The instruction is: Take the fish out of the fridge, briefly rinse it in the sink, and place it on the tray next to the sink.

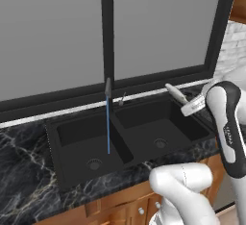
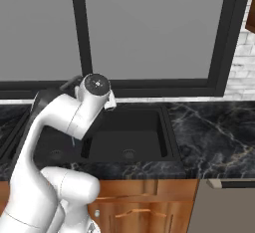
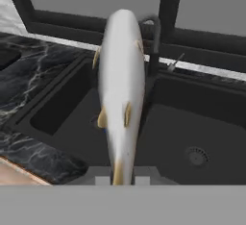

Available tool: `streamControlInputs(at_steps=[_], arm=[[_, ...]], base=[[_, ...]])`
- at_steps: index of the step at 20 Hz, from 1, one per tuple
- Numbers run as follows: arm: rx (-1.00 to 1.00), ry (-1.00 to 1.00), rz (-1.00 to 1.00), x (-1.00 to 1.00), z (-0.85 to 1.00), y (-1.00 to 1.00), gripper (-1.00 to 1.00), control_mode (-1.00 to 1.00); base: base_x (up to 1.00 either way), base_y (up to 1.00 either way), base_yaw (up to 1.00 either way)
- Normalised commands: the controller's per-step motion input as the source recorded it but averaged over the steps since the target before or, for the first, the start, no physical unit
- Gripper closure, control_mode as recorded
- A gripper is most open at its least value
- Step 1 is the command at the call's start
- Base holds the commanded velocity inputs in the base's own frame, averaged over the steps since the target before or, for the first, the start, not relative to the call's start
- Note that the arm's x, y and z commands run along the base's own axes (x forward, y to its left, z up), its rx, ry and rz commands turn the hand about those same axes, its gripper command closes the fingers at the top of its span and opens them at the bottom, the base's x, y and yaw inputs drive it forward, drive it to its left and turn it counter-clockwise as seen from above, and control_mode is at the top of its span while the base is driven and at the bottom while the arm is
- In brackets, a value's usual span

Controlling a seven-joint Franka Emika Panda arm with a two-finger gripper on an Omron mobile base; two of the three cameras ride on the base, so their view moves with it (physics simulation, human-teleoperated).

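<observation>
Gripping the fish [image 3: 121, 89] by its tail end, pincer [image 3: 118, 177] closed on it, fingertips at the bottom of the hand view on either side of the yellowish tail. Pointing away from the hand, silvery-white body with small yellow fins, head toward the window frame [image 3: 168, 7]. Held in the air above the sink [image 1: 129, 132], over its right basin near the back right corner, as seen from the left base view, where the fish [image 1: 175, 93] slants up and back from the wrist. Not touching basin or surface.

Running from the faucet [image 1: 108, 88]: thin blue stream of water [image 1: 108, 125], falling straight into the left basin close to the divider. Fish well apart from that stream, off to its right. Small lever [image 1: 122, 98] standing just beside the faucet at the sink's back rim. Round drain [image 1: 94, 163] visible in the left basin, a second drain [image 1: 160, 143] in the right.

Surrounding the sink: black veined marble surface [image 2: 214, 132]. Below: brown wooden cabinet fronts [image 2: 144, 202]. Bending over the sink in the right base view: white arm [image 2: 74, 112], hiding the faucet area.
</observation>
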Motion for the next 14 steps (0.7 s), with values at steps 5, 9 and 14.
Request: streamControlInputs(at_steps=[5, 9, 14], arm=[[0.17, 0.51, 0.20, 0.69, -0.58, -0.08, 1.00, -1.00], [0.24, 0.46, 0.21, 0.59, -0.69, -0.10, 1.00, -1.00], [0.23, 0.34, 0.18, 0.79, -0.45, 0.00, 1.00, -1.00]], base=[[0.00, 0.00, 0.00], [0.00, 0.00, 0.00], [0.00, 0.00, 0.00]])
